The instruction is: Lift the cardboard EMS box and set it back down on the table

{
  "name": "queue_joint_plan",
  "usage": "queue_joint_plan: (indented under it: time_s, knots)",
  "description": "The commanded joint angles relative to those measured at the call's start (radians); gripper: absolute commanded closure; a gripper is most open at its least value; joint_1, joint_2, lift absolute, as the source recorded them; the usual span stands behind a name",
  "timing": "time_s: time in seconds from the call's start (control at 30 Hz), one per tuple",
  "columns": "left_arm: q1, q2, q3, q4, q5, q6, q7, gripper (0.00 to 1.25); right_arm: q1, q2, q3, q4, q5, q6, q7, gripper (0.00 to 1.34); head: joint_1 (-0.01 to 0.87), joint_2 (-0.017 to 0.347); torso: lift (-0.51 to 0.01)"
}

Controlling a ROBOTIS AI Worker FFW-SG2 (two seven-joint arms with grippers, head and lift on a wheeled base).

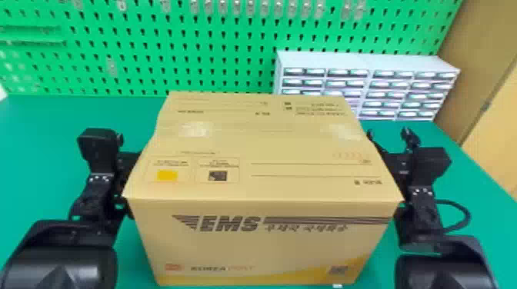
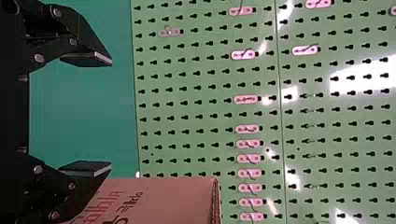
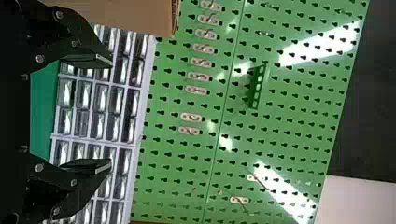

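I am observing the left gripper (image 1: pixel 120 140) and right gripper (image 1: pixel 389 136) standing with fingers spread apart, flanking the cardboard EMS box (image 1: pixel 261 169) at opposite sides.

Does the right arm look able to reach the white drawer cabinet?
Probably, reach permitting: the open right hand faces the cabinet unobstructed, though the brown cardboard box close beside the hand may limit inward movement.

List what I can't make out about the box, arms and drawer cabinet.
- Underside of the box: head view, hidden by its front.
- Whether left arm and right arm touch it: head view, its top overlaps them.
- Drawer cabinet's lower left: head view, behind the box.
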Motion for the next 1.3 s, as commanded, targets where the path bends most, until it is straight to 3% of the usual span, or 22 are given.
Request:
queue_joint_plan:
  time_s: [0.0, 0.8, 1.27]
  knots:
    - [-0.006, 0.001, 0.008, -0.008, -0.008, -0.001, -0.026, 0.46, -0.009, -0.002, -0.003, -0.001, -0.002, 0.000, -0.001, 0.50, 0.678, -0.014, -0.099]
    - [-0.138, 0.000, 0.015, -0.054, -0.023, 0.000, -0.040, 0.46, -0.103, -0.021, 0.042, -0.031, -0.019, -0.003, -0.001, 0.50, 0.678, -0.014, -0.099]
    - [-0.164, 0.000, 0.015, -0.077, -0.027, 0.000, -0.041, 0.46, -0.132, -0.028, 0.050, -0.065, -0.021, -0.005, -0.001, 0.50, 0.678, -0.014, -0.099]
